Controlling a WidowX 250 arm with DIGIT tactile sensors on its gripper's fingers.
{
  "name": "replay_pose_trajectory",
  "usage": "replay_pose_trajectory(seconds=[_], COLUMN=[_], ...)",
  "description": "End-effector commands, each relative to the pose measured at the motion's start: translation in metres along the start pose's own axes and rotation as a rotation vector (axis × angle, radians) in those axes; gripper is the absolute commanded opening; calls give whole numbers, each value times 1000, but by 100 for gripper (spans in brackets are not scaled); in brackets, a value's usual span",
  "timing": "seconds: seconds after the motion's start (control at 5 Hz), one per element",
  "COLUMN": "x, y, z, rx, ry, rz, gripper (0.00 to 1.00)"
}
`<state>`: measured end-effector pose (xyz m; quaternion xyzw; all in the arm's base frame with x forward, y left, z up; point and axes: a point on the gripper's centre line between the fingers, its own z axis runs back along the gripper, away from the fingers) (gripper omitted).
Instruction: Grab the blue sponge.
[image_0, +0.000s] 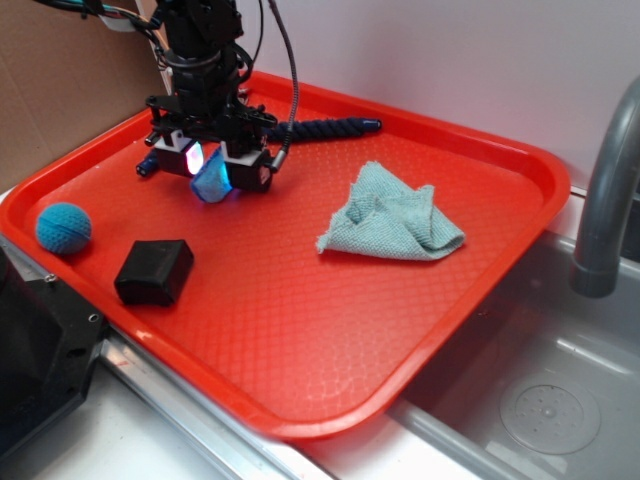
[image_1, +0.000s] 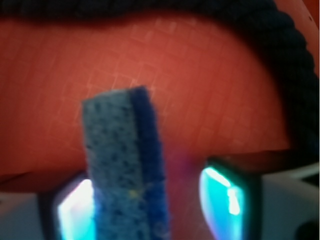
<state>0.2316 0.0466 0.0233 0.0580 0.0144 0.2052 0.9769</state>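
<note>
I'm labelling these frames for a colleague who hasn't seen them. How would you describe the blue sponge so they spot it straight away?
Start at the red plastic tray and go to its far left corner, where the black robot gripper hangs. The blue sponge is the small foam block between its glowing fingers. Unlike the round blue knitted ball nearer the front, it is flat-sided, with a paler speckled face.

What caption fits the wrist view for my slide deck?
Blue sponge standing between the glowing fingers of the gripper above the red tray.

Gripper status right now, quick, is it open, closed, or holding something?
Gripper: the small oblong blue foam sponge sits between its fingers above the red plastic tray; a gap shows on one side, so a firm clamp cannot be told.
</note>
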Motion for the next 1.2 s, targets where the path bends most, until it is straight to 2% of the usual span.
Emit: replay_pose_trajectory(seconds=[0.0,0.2,0.4,0.6,0.8,1.0], x=[2,-8,-33,-53,-59,-53], y=[15,20,16,9,5,4], z=[70,119,170,204,203,197], rx=[-60,-106,-109,-27,-31,-7], ry=[-94,-89,-64,-83,-72,-65], rz=[-222,-341,-464,-422,-450,-439], gripper=[0,0,0,0,0,0])
